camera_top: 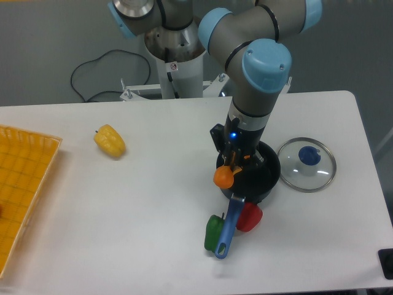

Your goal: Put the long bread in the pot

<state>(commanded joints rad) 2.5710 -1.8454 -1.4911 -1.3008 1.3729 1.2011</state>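
My two-finger gripper (234, 161) grips one glossy orange toy baguette (225, 176) over one small black pot with blue handle (261, 178). One glass lid (307, 164), three toy peppers: yellow (109, 141), green (214, 232), red (250, 217). No readable writing.

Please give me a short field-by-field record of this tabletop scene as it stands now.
gripper: over the pot's left rim; jaws hidden
glossy orange long bread: only its rounded end shows, at the pot's left rim
small black pot with blue handle: right of centre, handle toward the front edge
round glass lid with blue knob: right of the pot
yellow pepper: left, alone
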